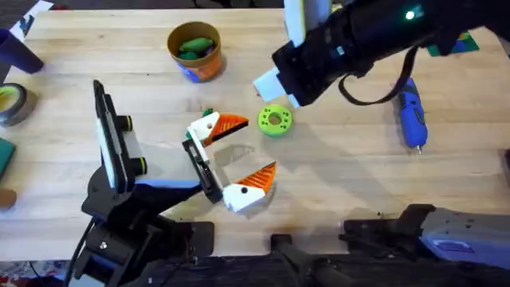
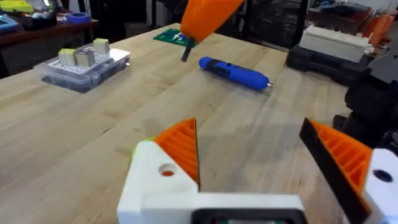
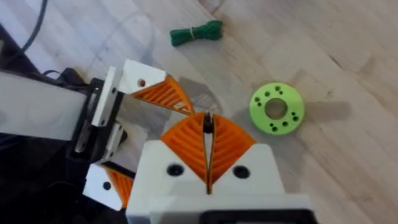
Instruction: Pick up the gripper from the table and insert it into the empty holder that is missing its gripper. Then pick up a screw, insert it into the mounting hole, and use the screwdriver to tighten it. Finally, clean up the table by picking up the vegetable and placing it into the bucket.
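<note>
Blue screwdriver (image 1: 412, 115) lies on the desk (image 1: 96, 48) at 3 o'clock from the green disc (image 1: 275, 119), judged light, rigid, smooth, best taken mid-barrel; right gripper (image 3: 208, 134) pinched on a small dark part (image 3: 208, 121), left gripper (image 1: 253, 147) wide open, empty

table (image 1: 358, 183) is pale matt wood with visible grain; screwdriver (image 1: 412, 116) at 3 o'clock looks glossy blue plastic, metal tip.

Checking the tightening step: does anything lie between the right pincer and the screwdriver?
Nothing visible does. The table between the right pincer and the screwdriver is bare wood. The green disc lies off that line, nearer the arms' bases.
</note>
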Controlling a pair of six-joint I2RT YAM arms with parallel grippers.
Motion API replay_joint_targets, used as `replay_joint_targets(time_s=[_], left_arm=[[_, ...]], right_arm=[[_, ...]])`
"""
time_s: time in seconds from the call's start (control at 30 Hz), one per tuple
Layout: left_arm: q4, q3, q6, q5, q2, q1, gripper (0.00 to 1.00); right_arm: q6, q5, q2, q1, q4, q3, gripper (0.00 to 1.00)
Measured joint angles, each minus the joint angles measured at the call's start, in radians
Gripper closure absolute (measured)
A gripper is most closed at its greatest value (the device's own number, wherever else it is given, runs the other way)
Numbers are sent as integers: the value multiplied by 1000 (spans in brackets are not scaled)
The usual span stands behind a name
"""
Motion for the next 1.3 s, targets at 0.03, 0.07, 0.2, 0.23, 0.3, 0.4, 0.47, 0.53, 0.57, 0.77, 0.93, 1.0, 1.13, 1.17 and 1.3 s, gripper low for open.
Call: replay_joint_targets(time_s=[0.03, 0.07, 0.2, 0.23, 0.3, 0.4, 0.47, 0.53, 0.57, 0.77, 0.93, 1.0, 1.13, 1.17, 1.3], left_arm=[[0, 0, 0, 0, 0, 0, 6], [0, 0, 0, 0, 0, 0, 6], [0, 0, 0, 0, 0, 0, 6], [0, 0, 0, 0, 0, 0, 6], [0, 0, 0, 0, 0, 0, 6], [0, 0, 0, 0, 0, 0, 6], [0, 0, 0, 0, 0, 0, 6], [0, 0, 0, 0, 0, 0, 6], [0, 0, 0, 0, 0, 0, 6], [0, 0, 0, 0, 0, 0, 6], [0, 0, 0, 0, 0, 0, 6], [0, 0, 0, 0, 0, 0, 6], [0, 0, -4, -1, 0, 0, 6], [0, 0, -4, -1, 0, 0, 6], [0, 0, -4, 0, 0, 0, 6]], right_arm=[[3, -20, 0, 0, 3, 0, 995], [7, -37, 0, 0, 5, 0, 995], [30, -83, 11, 3, 46, 0, 995], [38, -90, 17, 6, 58, 0, 995], [53, -97, 32, 18, 68, 2, 995], [67, -100, 64, 44, 41, 26, 995], [70, -98, 91, 62, 10, 64, 995], [73, -84, 124, 81, -48, 121, 995], [73, -74, 140, 91, -76, 151, 995], [70, -40, 242, 150, -154, 299, 995], [67, -35, 303, 181, -158, 329, 995], [67, -30, 321, 189, -159, 329, 995], [65, -8, 339, 201, -171, 329, 995], [64, -3, 340, 202, -168, 329, 995], [64, 9, 339, 203, -159, 329, 995]])
